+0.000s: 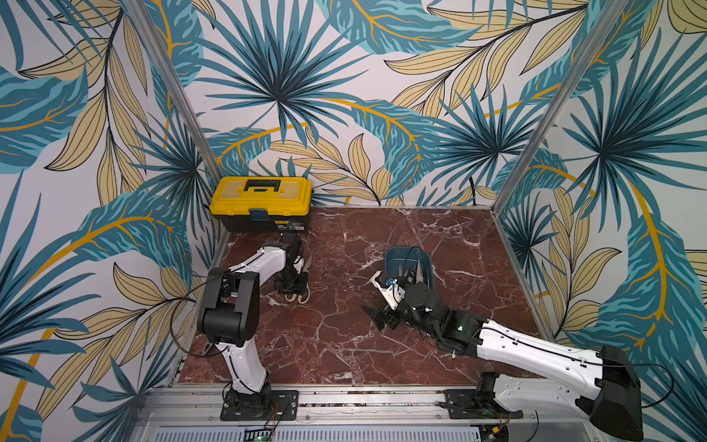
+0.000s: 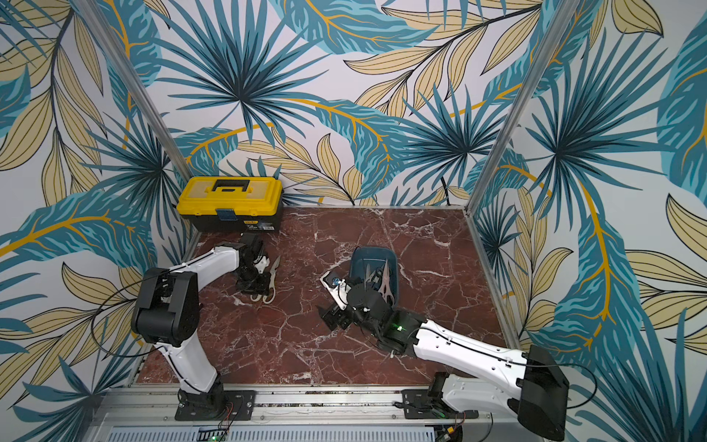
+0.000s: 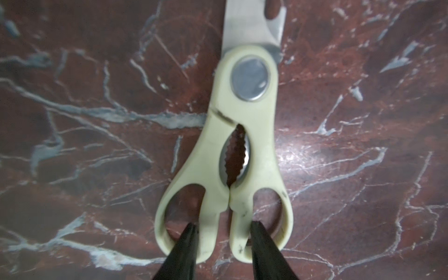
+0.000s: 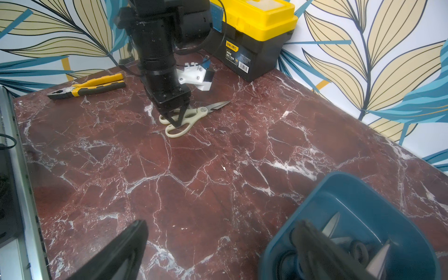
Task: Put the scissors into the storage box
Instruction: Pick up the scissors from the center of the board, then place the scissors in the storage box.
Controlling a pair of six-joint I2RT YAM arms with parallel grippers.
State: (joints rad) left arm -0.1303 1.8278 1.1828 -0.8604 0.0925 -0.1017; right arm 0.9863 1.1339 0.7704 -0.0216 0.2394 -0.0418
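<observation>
Cream-handled scissors (image 1: 306, 268) (image 2: 274, 268) (image 3: 252, 109) (image 4: 197, 112) lie flat on the marble at the left. My left gripper (image 1: 294, 292) (image 2: 261, 291) (image 3: 223, 226) (image 4: 175, 122) stands over their handles, one finger in each loop, pressing the two inner bars together. The dark teal storage box (image 1: 396, 255) (image 2: 361, 255) (image 4: 339, 184) sits right of centre with several scissors (image 2: 386, 273) (image 4: 332, 228) inside. My right gripper (image 1: 382, 313) (image 4: 218, 242) is open next to the box's near-left side, one finger over its rim, holding nothing.
A yellow-lidded black toolbox (image 1: 262, 203) (image 2: 229, 199) (image 4: 252, 29) stands in the back left corner. Yellow-handled pliers (image 4: 87, 88) lie near the left wall behind the left arm. Leaf-patterned walls close three sides.
</observation>
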